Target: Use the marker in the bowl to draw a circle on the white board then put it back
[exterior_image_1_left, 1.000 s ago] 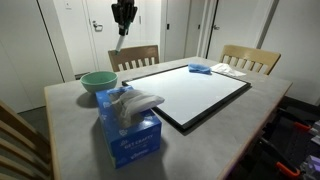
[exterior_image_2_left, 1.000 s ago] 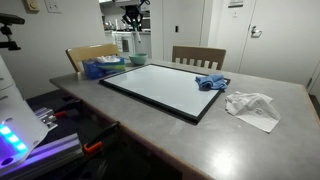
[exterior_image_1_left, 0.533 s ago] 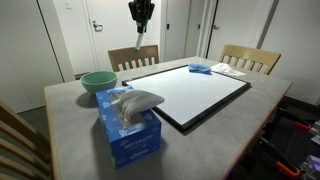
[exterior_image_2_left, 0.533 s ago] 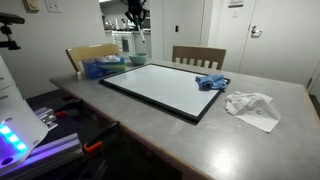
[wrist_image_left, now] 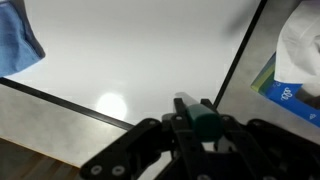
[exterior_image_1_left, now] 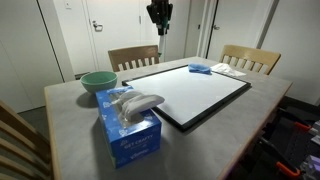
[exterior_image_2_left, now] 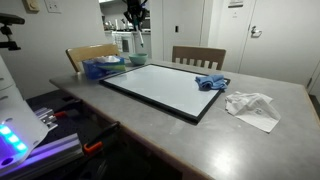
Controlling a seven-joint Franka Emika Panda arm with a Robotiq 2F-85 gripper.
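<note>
Wrist view, lower centre: gripper point(wrist_image_left: 197, 116) clenched on the marker point(wrist_image_left: 208, 126), over the board point(wrist_image_left: 130, 50) near its right edge. In an exterior view the bowl point(exterior_image_1_left: 98, 80) sits mid-left. Step looks like the approach to draw; next, lower the tip squarely onto the board.

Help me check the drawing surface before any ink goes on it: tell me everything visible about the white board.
The white board is a large rectangular panel, glossy white with a thin black frame. It lies flat on the grey table. Its surface looks clean, with no marks, only a glare spot in the wrist view. A blue cloth overlaps one corner; nothing else is seen touching it.
</note>
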